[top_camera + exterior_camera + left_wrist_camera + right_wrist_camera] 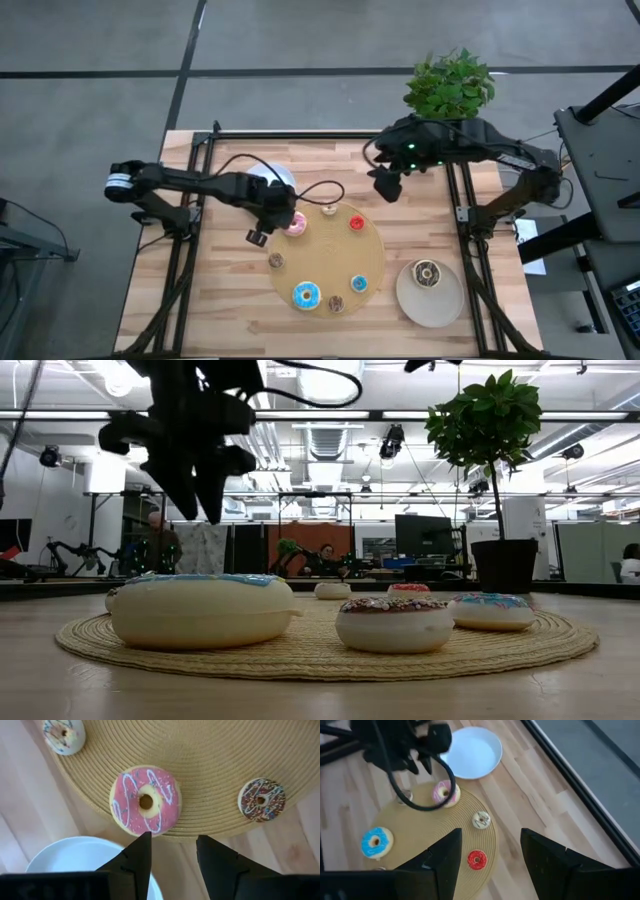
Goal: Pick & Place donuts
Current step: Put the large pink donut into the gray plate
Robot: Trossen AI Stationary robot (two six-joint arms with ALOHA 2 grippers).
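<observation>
Left wrist view: pink donut (145,801) just beyond open left claw (172,851).

A round woven straw-tan board (368,262) at frame centre carries a pink-iced ring donut with white squiggles (145,801), a blue-iced ring donut (306,295), a small red ring donut (357,223) and a chocolate-brown sprinkled ring donut (261,799). A glossy white round plate (475,752) sits upper left on the pale striped wooden table (228,300); a beige round plate (440,303) lower right.
</observation>
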